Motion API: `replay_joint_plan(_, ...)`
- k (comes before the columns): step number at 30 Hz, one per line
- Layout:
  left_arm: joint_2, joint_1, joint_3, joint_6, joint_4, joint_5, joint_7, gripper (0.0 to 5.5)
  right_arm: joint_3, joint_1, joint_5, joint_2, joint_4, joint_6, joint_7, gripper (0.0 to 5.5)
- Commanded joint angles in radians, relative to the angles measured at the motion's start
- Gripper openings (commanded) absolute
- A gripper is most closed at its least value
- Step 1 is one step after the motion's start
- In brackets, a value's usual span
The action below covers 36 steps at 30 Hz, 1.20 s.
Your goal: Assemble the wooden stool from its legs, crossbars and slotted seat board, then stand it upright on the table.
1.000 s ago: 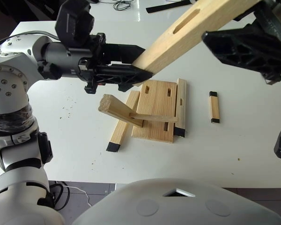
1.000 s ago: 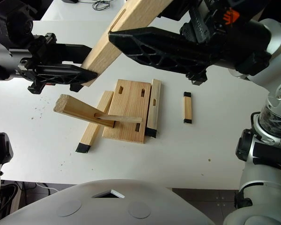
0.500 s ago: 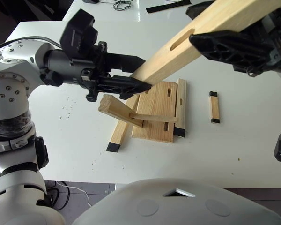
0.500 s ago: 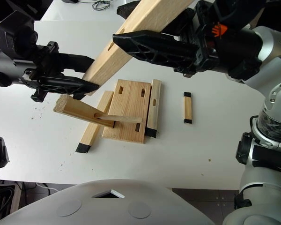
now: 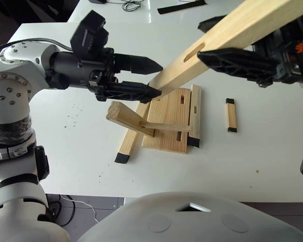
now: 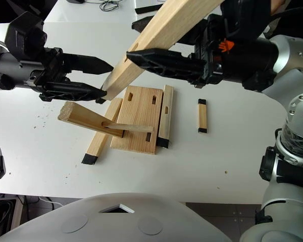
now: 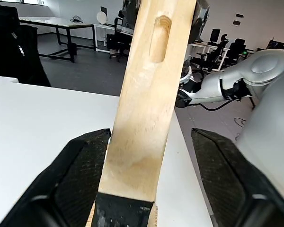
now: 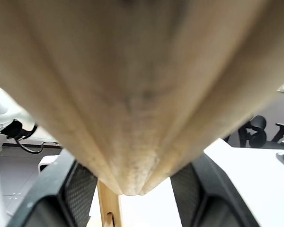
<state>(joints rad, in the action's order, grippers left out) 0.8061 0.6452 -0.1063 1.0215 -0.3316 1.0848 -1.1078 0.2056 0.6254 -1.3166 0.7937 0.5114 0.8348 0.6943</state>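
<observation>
Held leg: the long wooden leg (image 5: 227, 31) hangs above the table, slanting from the upper right of the frame down to the centre, its slot facing up and its black-capped lower end lowest.
Right gripper: the right gripper (image 5: 200, 40) clamps the leg's upper half, 1 finger along each side.
Left gripper: the left gripper (image 5: 160, 78) is spread wide around the leg's lower end; in the left wrist view the leg touches 1 of the pads (image 7: 80, 179) and stands clear of the other.
Left arm: the left arm (image 5: 25, 55) comes in level from the left edge.
Right arm: the right arm (image 6: 288, 45) comes in from the upper right, fingers pointing left.
Seat board: the seat board (image 5: 171, 108) lies flat at the table's centre, directly below the leg's lower end.
Other parts: a tilted leg (image 5: 126, 116) carries a thin crossbar (image 5: 166, 127) that juts out in the air above the board; a flat leg (image 5: 131, 136) lies at the board's left edge, a side leg (image 5: 194, 113) along its right edge, and a short crossbar (image 5: 231, 115) lies apart, farther right.
Table: white table (image 5: 65, 151).
</observation>
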Motion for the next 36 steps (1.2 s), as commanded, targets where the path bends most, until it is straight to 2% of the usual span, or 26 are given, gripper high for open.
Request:
replay_joint_plan(1, -0.013, 0.042, -0.007, -0.045, 0.053, -0.044, 0.023, 3.69, 0.096, 0.017, 0.122, 0.085, -0.045, -0.059, -0.006, 2.05)
replay_joint_plan(5, -0.015, 0.094, -0.025, -0.136, 0.183, -0.158, 0.076, 3.7, 0.14, -0.17, 0.306, 0.209, 0.017, -0.11, 0.139, 2.03)
replay_joint_plan(7, 0.031, 0.054, -0.016, -0.191, 0.245, -0.251, 0.068, 3.7, 0.165, -0.302, 0.387, 0.244, 0.059, -0.149, 0.212, 2.02)
replay_joint_plan(12, 0.194, -0.191, 0.065, -0.465, 0.368, -0.506, -0.153, 3.7, 0.232, -0.606, 0.514, 0.232, 0.186, -0.213, 0.307, 2.02)
replay_joint_plan(16, 0.249, -0.352, 0.102, -0.671, 0.394, -0.638, -0.273, 3.7, 0.162, -0.707, 0.592, 0.206, 0.241, -0.26, 0.304, 2.02)
replay_joint_plan(22, 0.218, -0.479, 0.147, -0.732, 0.247, -0.671, -0.301, 3.7, 0.04, -0.743, 0.627, 0.137, 0.311, -0.288, 0.245, 2.02)
replay_joint_plan(29, 0.203, -0.464, 0.16, -0.709, 0.241, -0.667, -0.303, 3.7, 0.05, -0.805, 0.53, 0.064, 0.332, -0.269, 0.198, 2.02)
replay_joint_plan(36, 0.193, -0.394, 0.185, -0.672, 0.251, -0.655, -0.344, 3.7, -0.005, -0.895, 0.59, 0.006, 0.319, -0.32, 0.168, 2.02)
